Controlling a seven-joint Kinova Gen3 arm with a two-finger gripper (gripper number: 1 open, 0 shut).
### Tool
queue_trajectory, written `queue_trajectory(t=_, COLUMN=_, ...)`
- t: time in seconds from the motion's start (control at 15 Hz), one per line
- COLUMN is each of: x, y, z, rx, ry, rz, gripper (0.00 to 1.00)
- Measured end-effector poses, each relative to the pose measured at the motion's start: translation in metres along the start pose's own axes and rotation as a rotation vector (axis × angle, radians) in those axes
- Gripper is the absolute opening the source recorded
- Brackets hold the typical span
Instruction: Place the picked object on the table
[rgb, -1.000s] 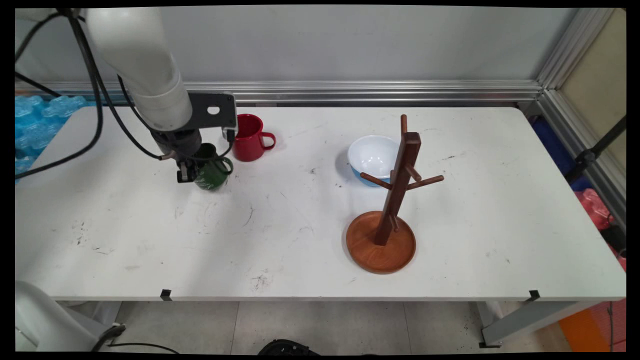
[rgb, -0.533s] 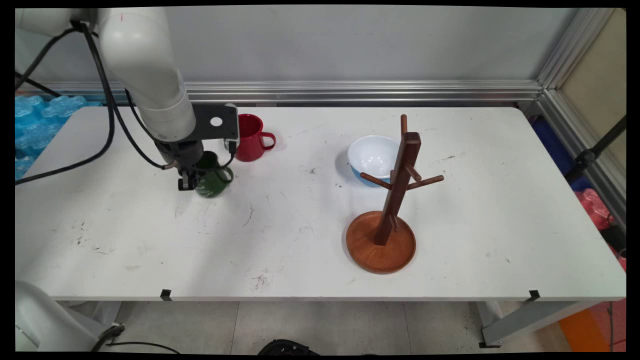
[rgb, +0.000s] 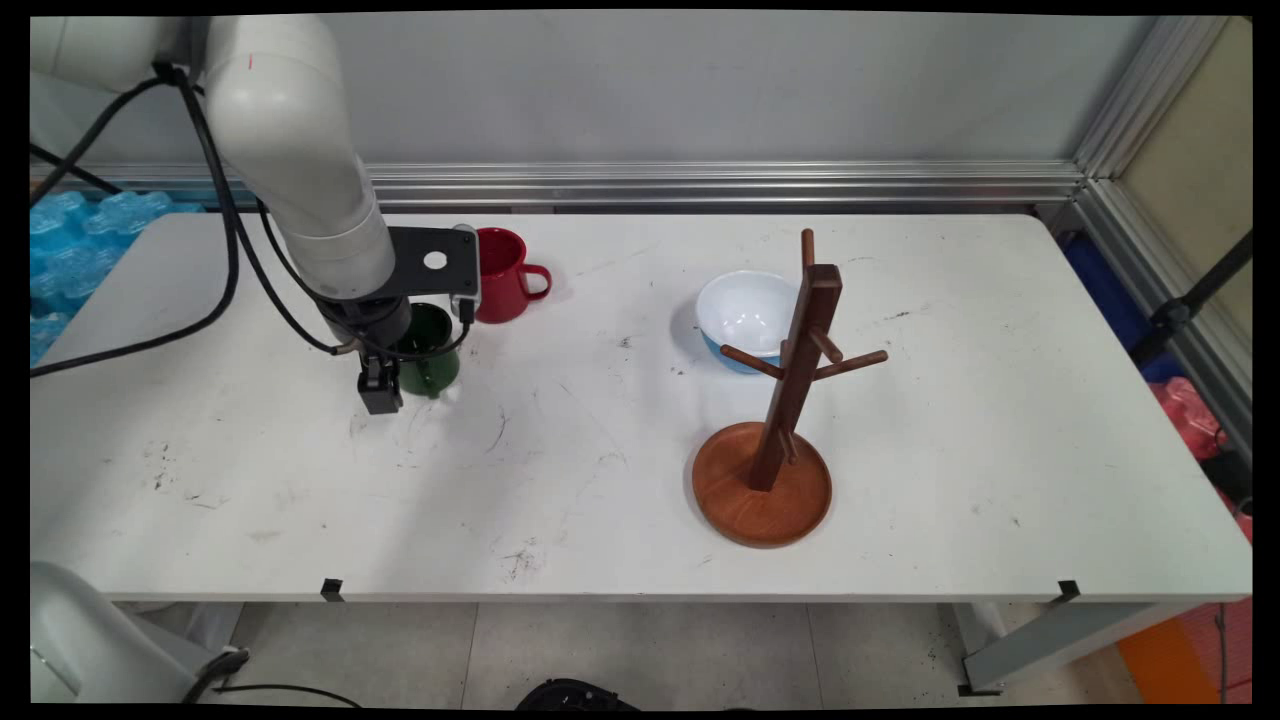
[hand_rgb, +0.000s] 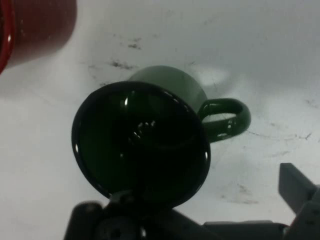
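My gripper (rgb: 384, 388) hangs low over the table's left part, right beside a dark green mug (rgb: 432, 348). In the hand view the green mug (hand_rgb: 142, 142) fills the middle, mouth towards the camera and handle (hand_rgb: 227, 117) pointing right. The gripper (hand_rgb: 192, 220) is open. One finger (hand_rgb: 299, 192) stands well clear to the right of the mug, and the other is mostly hidden under the rim at the lower left. The mug seems to rest on the table (rgb: 600, 470). A red mug (rgb: 498, 275) stands just behind it, and shows again as the red mug (hand_rgb: 30, 30) at the hand view's top left.
A white-and-blue bowl (rgb: 745, 318) sits right of centre at the back. In front of it stands a wooden mug tree (rgb: 790, 400) with pegs on a round base. Black cables hang from the arm at the left.
The hand has come down and towards the near side. The green mug has sunk with it, from a tilted, raised pose to standing low by the fingers.
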Motion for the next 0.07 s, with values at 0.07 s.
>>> queue_trajectory(t=0.07, x=0.0, y=-0.0001, z=0.0008, rx=-0.001, ry=0.002, rz=0.001, gripper=1.0)
